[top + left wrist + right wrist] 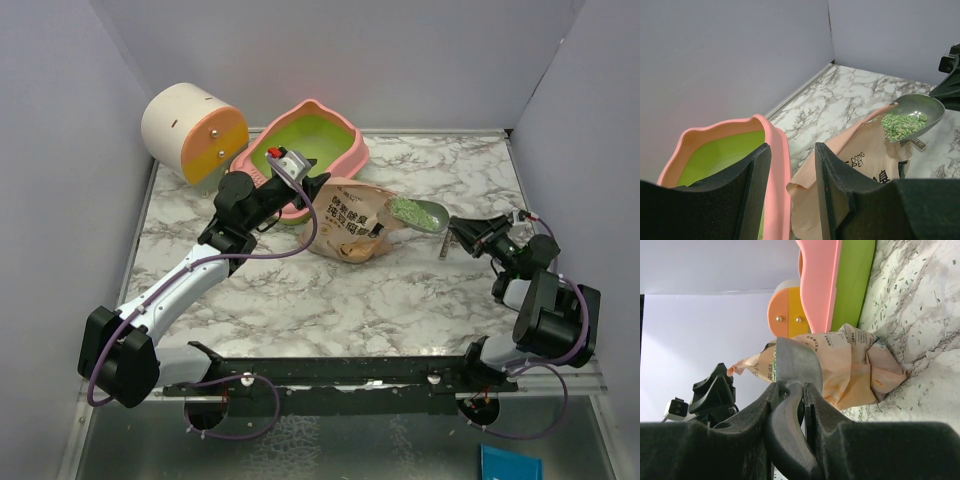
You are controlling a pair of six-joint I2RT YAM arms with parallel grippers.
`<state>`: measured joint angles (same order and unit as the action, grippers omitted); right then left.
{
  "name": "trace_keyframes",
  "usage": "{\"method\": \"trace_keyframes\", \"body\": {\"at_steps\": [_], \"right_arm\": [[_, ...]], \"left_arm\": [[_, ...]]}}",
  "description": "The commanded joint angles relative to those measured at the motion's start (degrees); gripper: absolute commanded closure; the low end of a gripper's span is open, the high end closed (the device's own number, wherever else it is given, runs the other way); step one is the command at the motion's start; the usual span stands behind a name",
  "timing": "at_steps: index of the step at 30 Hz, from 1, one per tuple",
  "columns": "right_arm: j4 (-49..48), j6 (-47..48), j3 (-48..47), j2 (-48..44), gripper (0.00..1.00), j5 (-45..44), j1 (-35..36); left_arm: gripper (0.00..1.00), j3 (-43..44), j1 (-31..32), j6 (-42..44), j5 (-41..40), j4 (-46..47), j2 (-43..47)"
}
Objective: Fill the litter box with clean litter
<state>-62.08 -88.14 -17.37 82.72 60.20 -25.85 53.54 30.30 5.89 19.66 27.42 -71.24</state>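
Note:
The litter box (312,142), pink with a lime-green inside, stands at the back of the table and holds no litter that I can see. Clean litter (410,210) fills a grey metal scoop (425,215) held over the mouth of the tan bag (350,222). My right gripper (462,236) is shut on the scoop's handle (790,405). My left gripper (303,184) is open between the box's rim (779,165) and the bag's edge (805,187), gripping neither. The left wrist view shows the scoop (917,111) and its litter (902,125).
A cream-and-orange cylinder (193,132) lies at the back left, beside the box. Stray granules (920,295) dot the marble near the bag (860,365). Grey walls close in the left, back and right sides.

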Motion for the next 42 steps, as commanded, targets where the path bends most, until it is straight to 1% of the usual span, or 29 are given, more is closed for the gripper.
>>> {"method": "trace_keyframes", "body": {"at_steps": [1, 7, 16, 20, 33, 42], "right_arm": [[-2.28, -0.79, -3.45, 0.12, 0.99, -0.21, -0.43], [7.28, 3.12, -10.61, -0.92, 0.99, -2.46, -0.43], [10.51, 3.83, -20.86, 4.14, 0.99, -4.94, -0.02], [11.6, 3.73, -24.98, 6.51, 0.99, -7.53, 1.53], [19.88, 6.6, -44.12, 16.47, 0.99, -16.38, 15.96], [25.44, 7.82, -60.26, 28.15, 0.99, -19.17, 25.87]], "left_arm": [[0.57, -0.28, -0.46, -0.88, -1.56, 1.5, 0.89], [0.57, -0.25, -0.44, -1.0, -1.57, 1.5, 1.21], [0.58, -0.34, -0.94, -1.08, -2.39, 1.53, 1.85], [0.59, -0.04, -1.32, -2.41, -1.81, 1.52, 1.73], [0.59, 0.5, -3.33, -3.9, -0.3, 1.34, 2.66], [0.61, 0.88, -6.1, -5.88, -0.62, 1.05, 4.21]]}}
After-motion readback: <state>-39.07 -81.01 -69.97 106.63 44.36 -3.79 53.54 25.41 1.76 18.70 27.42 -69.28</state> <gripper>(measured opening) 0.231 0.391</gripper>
